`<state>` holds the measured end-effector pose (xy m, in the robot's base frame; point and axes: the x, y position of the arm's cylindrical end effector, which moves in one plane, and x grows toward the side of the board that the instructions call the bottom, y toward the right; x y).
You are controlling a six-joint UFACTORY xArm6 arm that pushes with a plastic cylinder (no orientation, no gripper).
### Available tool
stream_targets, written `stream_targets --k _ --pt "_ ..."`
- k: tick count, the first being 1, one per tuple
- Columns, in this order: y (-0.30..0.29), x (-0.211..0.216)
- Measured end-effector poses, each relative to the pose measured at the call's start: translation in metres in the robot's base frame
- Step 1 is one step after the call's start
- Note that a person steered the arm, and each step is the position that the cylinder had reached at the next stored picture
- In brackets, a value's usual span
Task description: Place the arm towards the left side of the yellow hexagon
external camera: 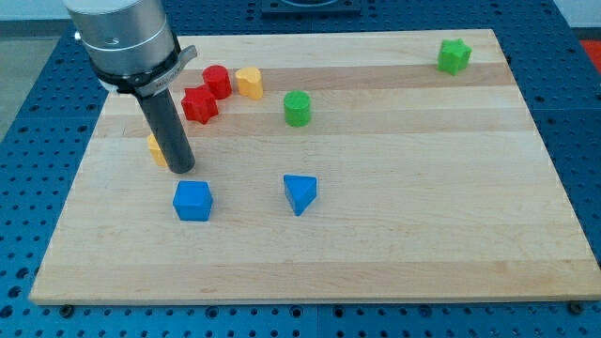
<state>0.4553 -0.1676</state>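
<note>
- The rod's lower end, my tip (182,170), rests on the wooden board (394,235) in the view's left half; it is a plain rod with no jaws, so there is nothing to stand apart or together, and it clamps nothing.
- A yellow block (155,148), largely hidden behind the rod, shows just to the view's left of the rod and slightly above my tip; its shape cannot be made out, and whether it touches the rod cannot be told.
- A second yellow block (249,83), rounded on top, lies well up and to the view's right of my tip, beside the red pieces.
- The red cylinder (217,81) and the red star-like block (199,104) sit above my tip, near each other, just right of the rod's upper part.
- The blue cube (192,200) lies just below my tip, near it but apart.
- The blue triangular block (300,193) lies to the view's right of my tip and a little lower.
- The green cylinder (297,108) stands up and right of my tip.
- A green block (454,56) sits far off at the view's top right corner.
</note>
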Motion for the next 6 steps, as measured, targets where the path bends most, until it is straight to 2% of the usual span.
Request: stream_targets --k 1,2,4,5,6 --pt "-0.001 0.0" --pt "-0.036 0.003" --pt "-0.08 0.04" --pt "-0.102 0.004" --pt "-0.107 -0.009"
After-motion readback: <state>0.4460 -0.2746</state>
